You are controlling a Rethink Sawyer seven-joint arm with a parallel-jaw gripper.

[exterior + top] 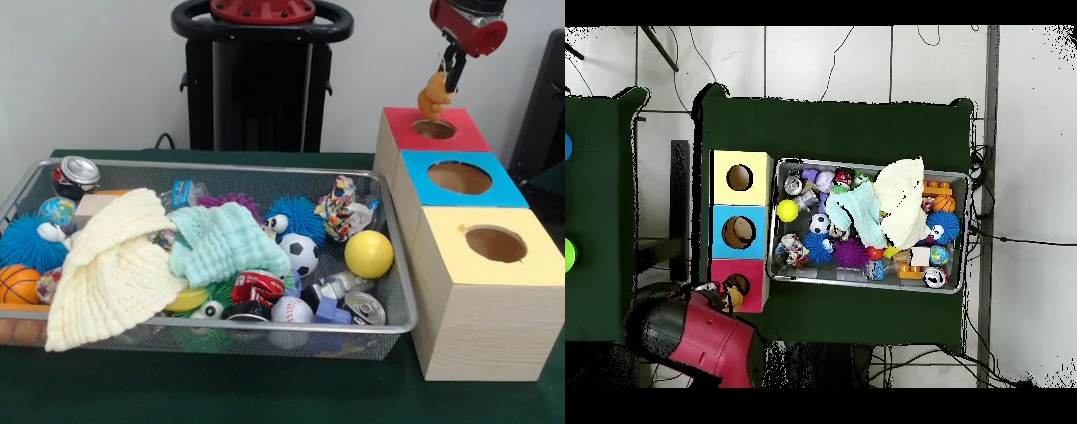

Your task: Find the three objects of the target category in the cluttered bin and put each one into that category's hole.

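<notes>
Bin (399,329) near camera — claw (448,78) grips orange toy (433,95) above red box (434,129).

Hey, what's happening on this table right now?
The robot's gripper holds a small orange toy with its jaws shut on it, just above the hole in the red-topped box. The wire mesh bin beside the boxes is full of balls, cans and cloths.
</notes>
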